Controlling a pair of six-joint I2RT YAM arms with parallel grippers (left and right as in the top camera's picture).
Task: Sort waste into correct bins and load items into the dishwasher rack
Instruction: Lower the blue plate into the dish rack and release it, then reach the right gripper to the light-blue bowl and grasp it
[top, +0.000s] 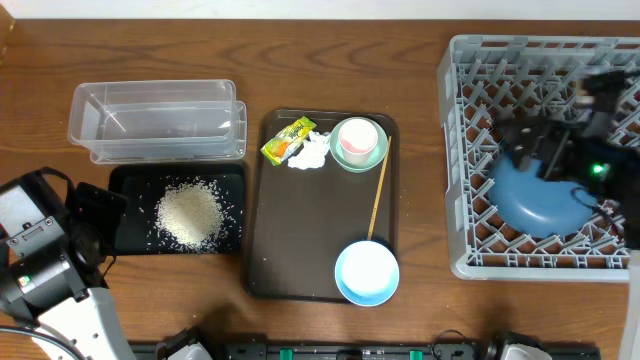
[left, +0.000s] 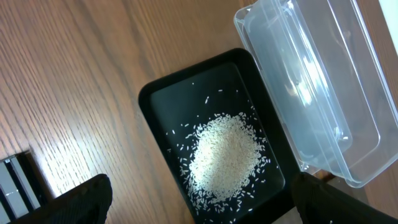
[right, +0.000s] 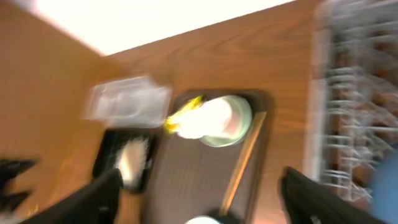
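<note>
With the dark-blue bowl in the rack, the right gripper was wide and empty, so the light-blue bowl at eight o'clock looked like its next pick.

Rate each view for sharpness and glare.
Overhead: evenly lit and sharp, except the right arm, smeared by motion over the rack. Left wrist: crisp, with the rice grains distinct; bright glare on the clear tub and a sheen on the table. Right wrist: motion-blurred throughout, with the top edge blown out white.
</note>
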